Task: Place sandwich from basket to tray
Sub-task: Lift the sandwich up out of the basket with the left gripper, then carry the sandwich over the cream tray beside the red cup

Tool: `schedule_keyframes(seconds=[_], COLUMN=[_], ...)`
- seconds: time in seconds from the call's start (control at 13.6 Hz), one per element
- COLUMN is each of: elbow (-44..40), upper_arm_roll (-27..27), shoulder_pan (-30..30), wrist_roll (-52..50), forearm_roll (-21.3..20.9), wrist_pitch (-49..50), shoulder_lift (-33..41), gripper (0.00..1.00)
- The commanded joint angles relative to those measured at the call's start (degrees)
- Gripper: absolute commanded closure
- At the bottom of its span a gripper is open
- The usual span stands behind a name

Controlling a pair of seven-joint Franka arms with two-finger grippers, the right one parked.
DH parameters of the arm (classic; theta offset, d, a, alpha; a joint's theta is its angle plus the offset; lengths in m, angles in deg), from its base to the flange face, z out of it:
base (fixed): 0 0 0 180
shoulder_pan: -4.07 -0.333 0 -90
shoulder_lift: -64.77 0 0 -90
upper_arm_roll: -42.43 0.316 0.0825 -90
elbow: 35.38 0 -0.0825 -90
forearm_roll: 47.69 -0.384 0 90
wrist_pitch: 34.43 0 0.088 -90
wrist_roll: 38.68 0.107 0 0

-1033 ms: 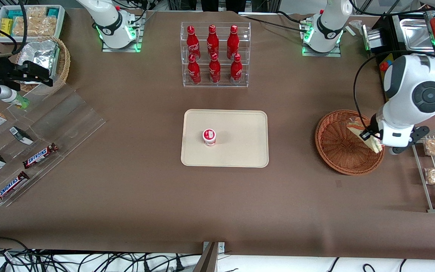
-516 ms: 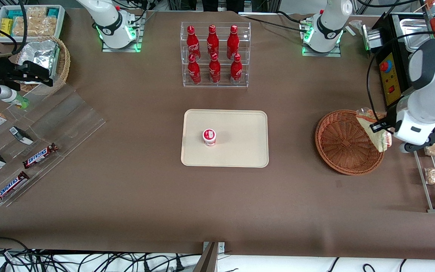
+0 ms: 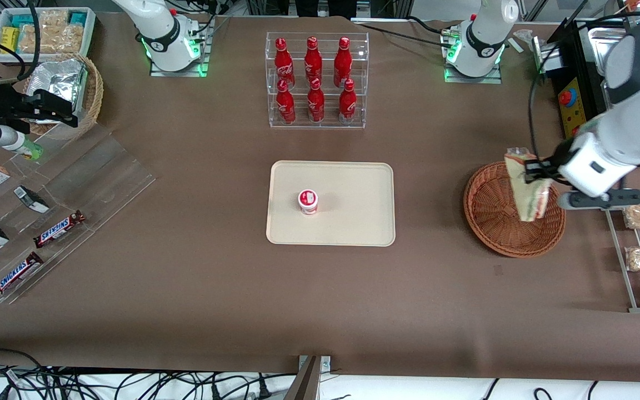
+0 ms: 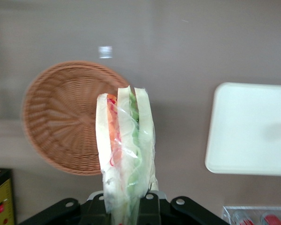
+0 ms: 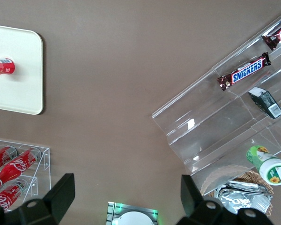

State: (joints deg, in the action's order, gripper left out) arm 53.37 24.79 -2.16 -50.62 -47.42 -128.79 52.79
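Hanging above basket (image 3: 498, 222): pincer (image 3: 536, 171) clamping sandwich (image 3: 528, 191); brown tabletop (image 3: 186, 289).

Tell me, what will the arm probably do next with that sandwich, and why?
Probably carry it sideways toward the tray. The gripper is shut on the sandwich, which hangs lifted above the basket, so picking up looks done. The tray holds only a small red-and-white cup, with bare room beside it.

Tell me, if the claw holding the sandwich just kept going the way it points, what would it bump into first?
The gripper, shut on the sandwich, seems to point down over the basket, so probably the basket; depth is unclear.
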Motion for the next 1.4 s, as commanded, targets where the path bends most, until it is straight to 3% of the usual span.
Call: schedule_keyframes(seconds=[0.0,0.22,0.52,0.89,1.33], elbow=[-2.1,-2.3,-0.9,3.4,7.8], upper_arm_roll=[-5.4,-10.4,-10.6,-10.6,-10.6], shoulder_pan=[0.2,1.0,7.4,14.0,17.5], wrist_roll=[1.0,-1.1,-13.2,-25.3,-29.9], forearm_roll=[0.5,0.2,-1.9,-9.3,-18.0], wrist_pitch=[1.0,-1.3,-7.9,-21.5,-31.2], shoulder_lift=[-2.6,-3.8,-8.8,-15.3,-22.5], gripper=[1.00,1.00,1.00,1.00,1.00])
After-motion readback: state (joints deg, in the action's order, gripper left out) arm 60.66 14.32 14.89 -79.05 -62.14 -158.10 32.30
